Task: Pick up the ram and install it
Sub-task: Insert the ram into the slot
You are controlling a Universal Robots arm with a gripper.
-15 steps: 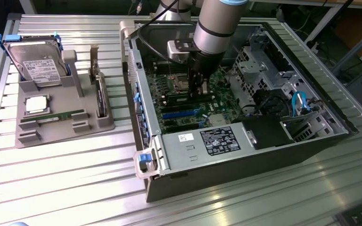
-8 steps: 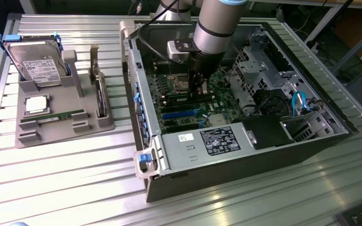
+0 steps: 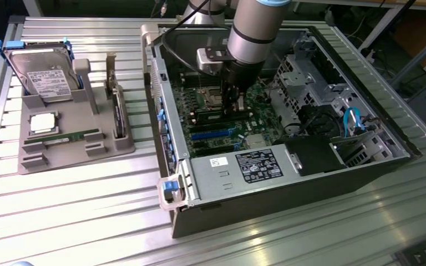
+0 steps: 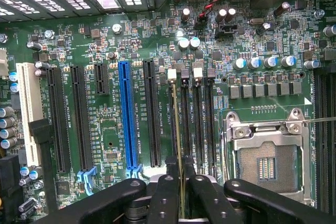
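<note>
My gripper (image 3: 235,105) is down inside the open computer case (image 3: 170,119), over the motherboard beside the CPU socket. In the wrist view the ram (image 4: 177,124) shows edge-on as a thin line running away from the black fingers (image 4: 166,192). The gripper (image 4: 181,195) is shut on the ram. The stick lines up with the outermost of several dark memory slots (image 4: 185,119), the one with a white latch (image 4: 171,74) at its far end. I cannot tell whether it is seated in the slot. A second green stick (image 3: 61,137) lies on the grey holder.
The grey holder (image 3: 72,155) at the exterior view's left also carries a square silver CPU (image 3: 41,123) and a hard drive (image 3: 44,77). Inside the case are the open CPU socket (image 4: 265,161), a blue expansion slot (image 4: 126,114), the power supply (image 3: 250,165) and drive cages (image 3: 302,72).
</note>
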